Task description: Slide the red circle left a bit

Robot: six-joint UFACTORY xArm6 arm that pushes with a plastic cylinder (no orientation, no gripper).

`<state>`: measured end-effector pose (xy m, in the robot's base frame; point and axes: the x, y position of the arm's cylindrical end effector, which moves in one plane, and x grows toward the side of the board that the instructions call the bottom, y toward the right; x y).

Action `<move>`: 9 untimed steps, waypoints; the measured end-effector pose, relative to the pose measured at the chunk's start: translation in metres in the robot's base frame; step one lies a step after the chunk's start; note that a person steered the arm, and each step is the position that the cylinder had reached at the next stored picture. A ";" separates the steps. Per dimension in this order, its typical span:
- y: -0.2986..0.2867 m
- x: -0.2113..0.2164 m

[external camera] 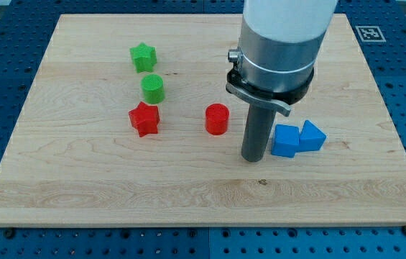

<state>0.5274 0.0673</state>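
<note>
The red circle (pixel 217 119) stands near the middle of the wooden board (pixel 80 180). My tip (pixel 254 158) rests on the board to the right of the red circle and slightly lower in the view, a small gap apart from it. The arm's grey body rises above the tip toward the view's top.
A red star (pixel 144 119) lies left of the red circle. A green circle (pixel 152 88) and a green star (pixel 143 57) stand above the red star. A blue cube (pixel 285 140) and a blue triangle (pixel 312 136) sit just right of my tip. Blue perforated table surrounds the board.
</note>
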 end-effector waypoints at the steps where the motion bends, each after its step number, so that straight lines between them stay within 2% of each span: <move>1: 0.006 -0.002; 4: 0.006 -0.049; 7: 0.004 -0.056; 9: -0.035 -0.056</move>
<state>0.4711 0.0325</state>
